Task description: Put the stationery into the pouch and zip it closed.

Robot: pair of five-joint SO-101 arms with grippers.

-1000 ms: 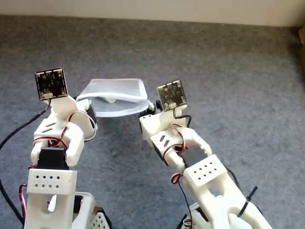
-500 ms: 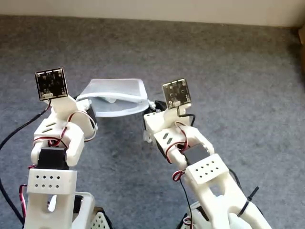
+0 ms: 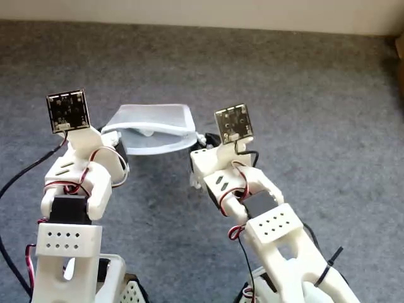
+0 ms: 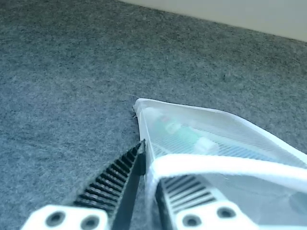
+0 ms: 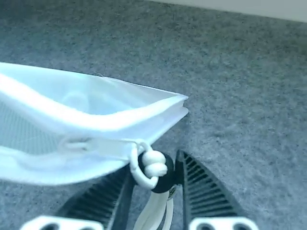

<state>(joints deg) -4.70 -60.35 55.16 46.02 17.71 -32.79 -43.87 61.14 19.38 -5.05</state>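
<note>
My left tool pinches the corner of the translucent white mesh pouch; my right tool clamps its white knotted zip cord.

A grey, carpet-like table lies below a white mesh pouch held up between my two tools.

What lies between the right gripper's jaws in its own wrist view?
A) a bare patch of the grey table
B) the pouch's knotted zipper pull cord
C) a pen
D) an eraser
B: in the right wrist view the white pull cord, with its knot, sits between the jaws of the right gripper, at the end of the white mesh pouch.
</note>
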